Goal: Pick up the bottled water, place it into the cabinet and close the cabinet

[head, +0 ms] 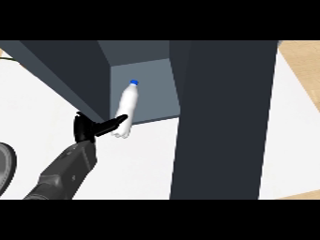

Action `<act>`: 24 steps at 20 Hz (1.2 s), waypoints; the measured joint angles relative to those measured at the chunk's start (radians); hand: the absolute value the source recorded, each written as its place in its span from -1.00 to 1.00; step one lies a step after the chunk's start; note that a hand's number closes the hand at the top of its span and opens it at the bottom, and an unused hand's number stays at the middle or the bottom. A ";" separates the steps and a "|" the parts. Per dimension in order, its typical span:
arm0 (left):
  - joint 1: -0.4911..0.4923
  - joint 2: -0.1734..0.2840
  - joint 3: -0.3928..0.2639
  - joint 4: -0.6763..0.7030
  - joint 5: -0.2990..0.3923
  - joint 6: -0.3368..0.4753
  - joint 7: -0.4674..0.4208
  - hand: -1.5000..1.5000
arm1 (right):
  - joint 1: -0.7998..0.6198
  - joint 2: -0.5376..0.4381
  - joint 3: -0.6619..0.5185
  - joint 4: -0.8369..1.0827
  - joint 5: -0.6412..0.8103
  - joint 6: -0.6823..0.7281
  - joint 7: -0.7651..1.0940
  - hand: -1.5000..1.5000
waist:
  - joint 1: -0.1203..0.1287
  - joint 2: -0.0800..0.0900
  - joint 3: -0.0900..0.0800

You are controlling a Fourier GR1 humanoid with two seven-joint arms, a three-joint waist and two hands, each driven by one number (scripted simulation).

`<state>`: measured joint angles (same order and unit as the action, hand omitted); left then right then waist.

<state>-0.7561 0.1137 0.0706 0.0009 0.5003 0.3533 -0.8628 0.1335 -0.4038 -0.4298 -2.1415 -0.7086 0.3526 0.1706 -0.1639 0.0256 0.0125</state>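
One grey forearm enters from the lower left; by its position, probably the left hand. Its black fingers curl round the lower part of a white bottled water with a blue cap, held at the mouth of the open dark cabinet. The bottle looks light, stiff and smooth — best gripped around the body, where it is now. The tall cabinet door stands open at right.

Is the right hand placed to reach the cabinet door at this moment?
Probably not: no right hand shows in view. The open cabinet door stands unobstructed, while the left hand holds the bottled water at the cabinet opening.
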 measured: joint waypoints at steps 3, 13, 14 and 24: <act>0.007 0.005 -0.010 0.000 -0.008 -0.002 0.009 -1.00 | -0.004 -0.006 0.003 0.003 -0.005 0.006 0.004 -1.00 | -0.005 0.001 -0.003; 0.017 0.017 -0.058 0.000 -0.051 -0.026 0.014 1.00 | -0.017 -0.011 0.005 0.015 -0.006 0.014 0.002 -1.00 | -0.008 0.003 -0.014; 0.017 0.016 -0.057 0.000 -0.050 -0.029 0.012 1.00 | -0.018 -0.012 0.005 0.016 -0.004 0.014 0.004 -1.00 | -0.005 0.003 -0.016; 0.025 0.000 -0.060 0.000 -0.051 -0.046 0.056 1.00 | -0.012 -0.030 0.007 0.001 0.008 0.035 0.009 -1.00 | 0.020 0.006 -0.029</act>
<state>-0.7311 0.1139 0.0109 0.0007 0.4498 0.3077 -0.8065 0.1219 -0.4334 -0.4227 -2.1407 -0.7003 0.3876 0.1794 -0.1443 0.0316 -0.0164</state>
